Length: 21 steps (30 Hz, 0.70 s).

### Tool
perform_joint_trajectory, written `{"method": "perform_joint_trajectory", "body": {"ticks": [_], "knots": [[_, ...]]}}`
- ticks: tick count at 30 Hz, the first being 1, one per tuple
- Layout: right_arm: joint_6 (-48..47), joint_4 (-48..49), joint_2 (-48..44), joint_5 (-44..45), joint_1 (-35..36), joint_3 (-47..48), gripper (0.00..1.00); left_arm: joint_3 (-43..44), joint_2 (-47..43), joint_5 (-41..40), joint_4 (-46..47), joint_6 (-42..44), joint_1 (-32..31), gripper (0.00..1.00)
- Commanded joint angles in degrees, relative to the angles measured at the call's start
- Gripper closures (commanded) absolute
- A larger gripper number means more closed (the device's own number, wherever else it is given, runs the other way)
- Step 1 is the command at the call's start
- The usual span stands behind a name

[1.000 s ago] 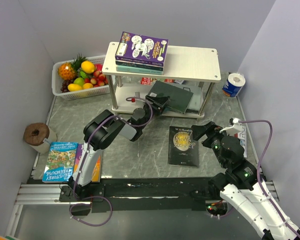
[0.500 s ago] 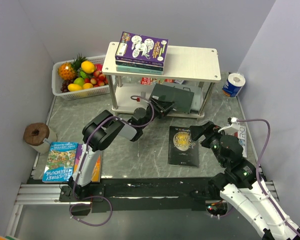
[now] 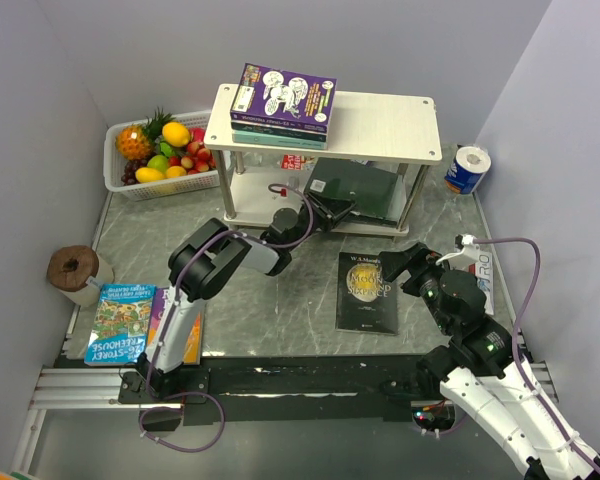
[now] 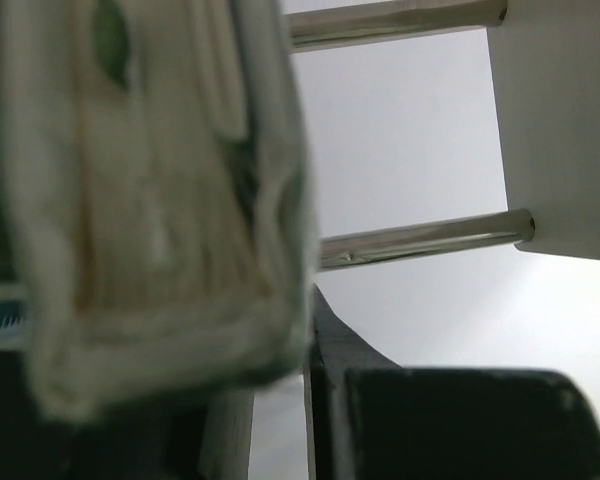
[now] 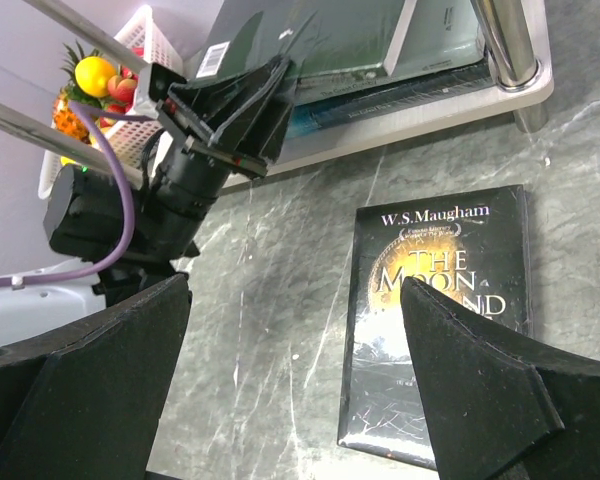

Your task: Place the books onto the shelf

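The dark green book (image 3: 365, 188) lay mostly on the shelf's (image 3: 390, 125) lower board with the left gripper (image 3: 327, 208) at its near edge. I couldn't tell whether its jaws pinched the book. The right gripper (image 5: 295, 290) hung wide apart above the black Maugham paperback (image 3: 368, 292). A white fruit basket (image 3: 110, 160) sat just beside the shelf on the grey marble tabletop (image 3: 280, 300), with pale lilac walls (image 3: 130, 40) around.

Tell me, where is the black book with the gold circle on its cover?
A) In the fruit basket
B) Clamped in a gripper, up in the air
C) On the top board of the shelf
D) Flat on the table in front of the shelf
D: the black book lies flat, cover up, on the grey table, just in front of the shelf.
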Motion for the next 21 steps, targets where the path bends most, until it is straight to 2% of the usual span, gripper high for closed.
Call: {"method": "perform_joint_trajectory", "body": {"ticks": [1,4,8,13,17,21], "knots": [[-0.23,0.46,0.06,0.79,0.09,3.04,0.07,7.62,0.46,0.26,14.48,-0.19,-0.30,0.77],[-0.32,-0.06,0.24,0.79,0.09,3.40,0.07,10.27,1.78,1.23,12.28,-0.54,-0.30,0.67],[-0.50,-0.24,0.06,0.88,0.09,3.57,0.07,10.81,2.58,2.02,10.78,-1.68,-0.21,0.49],[-0.76,-0.33,0.06,0.96,0.18,4.10,0.07,10.11,3.11,5.27,9.55,-4.05,-0.30,0.37],[-0.85,-0.68,0.24,1.05,0.18,4.54,0.07,7.04,2.58,8.09,10.68,-6.77,-0.12,0.23],[-0.59,-0.24,-0.20,0.79,0.09,3.84,0.07,0.46,1.00,9.14,12.70,-7.75,-0.04,0.20]]}}
